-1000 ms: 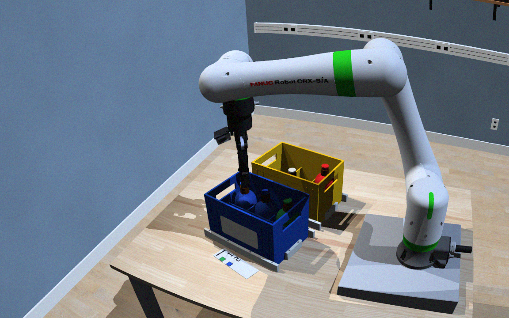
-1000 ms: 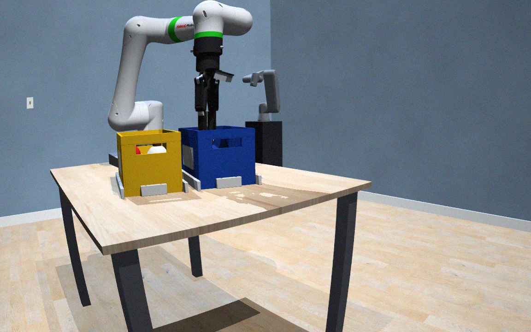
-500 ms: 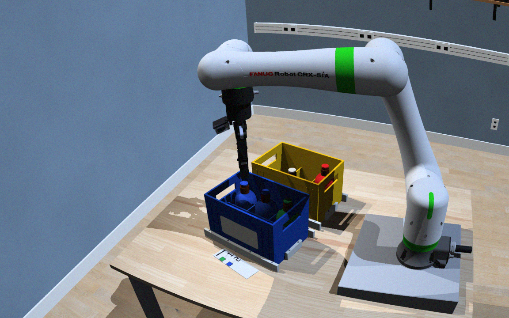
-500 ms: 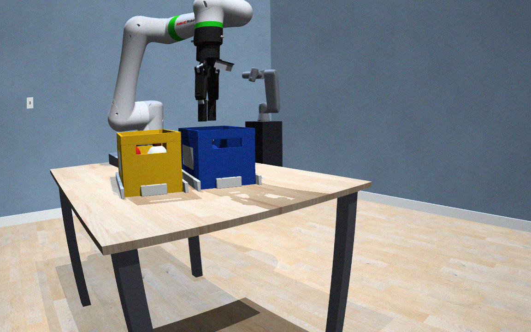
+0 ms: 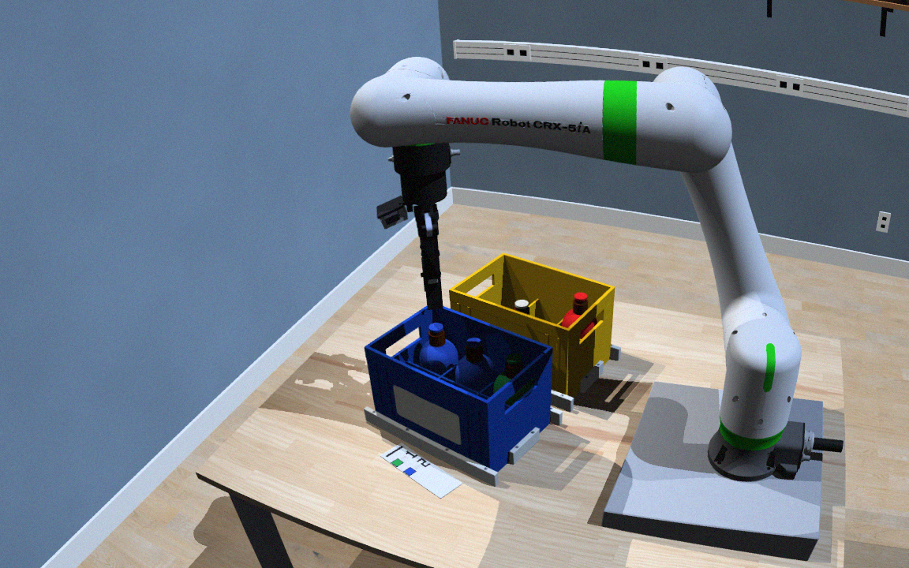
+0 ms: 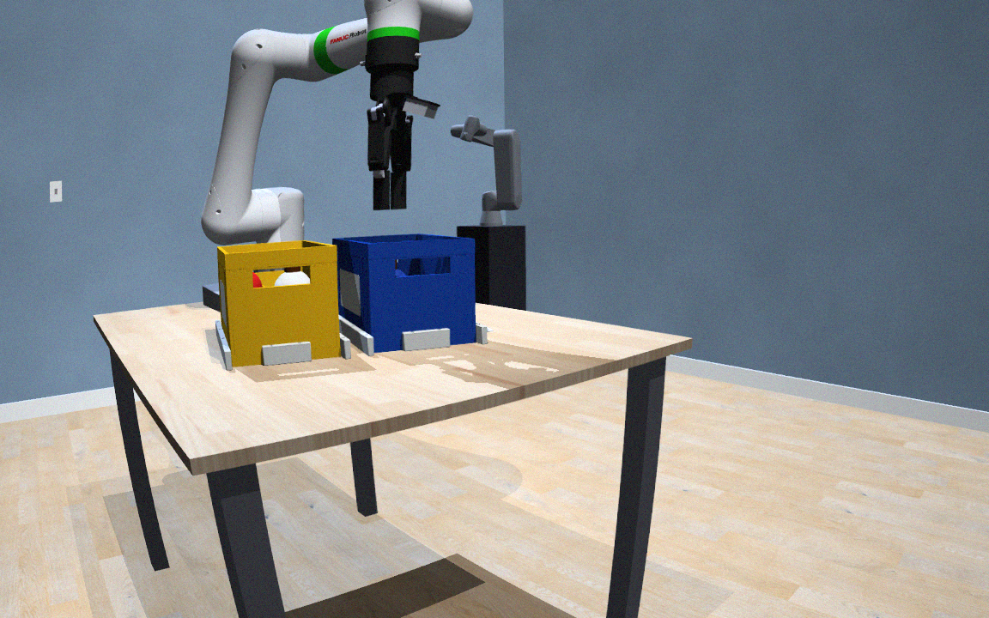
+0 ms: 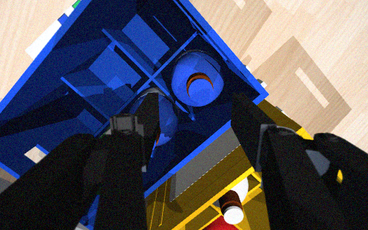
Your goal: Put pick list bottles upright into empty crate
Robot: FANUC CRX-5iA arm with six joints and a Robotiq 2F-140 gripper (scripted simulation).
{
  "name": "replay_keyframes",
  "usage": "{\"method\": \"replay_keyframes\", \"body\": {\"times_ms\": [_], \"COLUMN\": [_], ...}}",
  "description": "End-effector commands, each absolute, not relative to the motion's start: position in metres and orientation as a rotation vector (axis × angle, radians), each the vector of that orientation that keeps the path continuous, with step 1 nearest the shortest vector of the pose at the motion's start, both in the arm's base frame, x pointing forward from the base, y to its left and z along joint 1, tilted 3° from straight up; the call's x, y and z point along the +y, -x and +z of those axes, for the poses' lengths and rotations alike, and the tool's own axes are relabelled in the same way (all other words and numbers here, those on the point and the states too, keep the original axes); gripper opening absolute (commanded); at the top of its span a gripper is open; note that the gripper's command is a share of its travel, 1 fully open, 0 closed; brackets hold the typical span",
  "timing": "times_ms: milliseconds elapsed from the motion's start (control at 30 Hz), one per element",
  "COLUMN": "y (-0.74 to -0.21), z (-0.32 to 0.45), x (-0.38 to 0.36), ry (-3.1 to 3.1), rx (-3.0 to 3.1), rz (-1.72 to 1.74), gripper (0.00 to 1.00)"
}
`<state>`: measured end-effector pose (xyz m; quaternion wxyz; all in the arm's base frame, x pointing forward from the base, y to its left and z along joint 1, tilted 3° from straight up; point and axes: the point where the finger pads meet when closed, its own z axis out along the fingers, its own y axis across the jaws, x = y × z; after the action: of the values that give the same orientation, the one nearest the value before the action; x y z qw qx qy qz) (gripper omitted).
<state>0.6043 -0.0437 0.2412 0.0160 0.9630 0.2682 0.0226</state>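
Top view: the arm (image 5: pixel 535 116) (image 6: pixel 252 115) rises from its base (image 5: pixel 783 522), reaches level across the table (image 5: pixel 288 459) (image 6: pixel 406 399) and drops its wrist straight down. The gripper (image 5: pixel 434 308) (image 6: pixel 390 208) (image 7: pixel 195 109) points down at the far side of the blue crate (image 5: pixel 429 416) (image 6: pixel 425 299) (image 7: pixel 203 137), seen edge-on, so its gap does not show. In that crate stand two blue bottles (image 5: pixel 436 353) (image 7: pixel 197 80) and a green bottle (image 5: pixel 512 374), all upright. The yellow crate (image 5: pixel 577 360) (image 6: pixel 282 323) (image 7: pixel 213 199) behind holds a red bottle (image 5: pixel 579 311) and a white-capped bottle (image 5: pixel 521 304) (image 7: pixel 233 214). The pick list (image 5: pixel 436 482) (image 7: pixel 43 38) lies in front of the blue crate, with a green square by a 1 and a blue square by a 2.

Exterior view: the gripper hangs upright above the blue crate's rim, touching neither crate, fingertips apart by a narrow gap from this side. Both crates sit level between low grey stops (image 5: pixel 429 445) (image 6: pixel 426 338).

Wrist view: the fingers stand partly open, with nothing gripped. One blue bottle lies below and beyond the gap; the left-hand finger in the picture partly covers the other.
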Motion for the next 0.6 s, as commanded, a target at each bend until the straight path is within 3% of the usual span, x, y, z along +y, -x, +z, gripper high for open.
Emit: {"method": "replay_keyframes", "body": {"times_ms": [0, 567], "y": [-0.596, -0.555], "z": [0.246, 0.262], "x": [-0.031, 0.029], "ry": [-2.994, -2.994], "rx": [0.833, 0.833], "rz": [0.073, 0.073], "gripper": [0.44, 0.44]}}
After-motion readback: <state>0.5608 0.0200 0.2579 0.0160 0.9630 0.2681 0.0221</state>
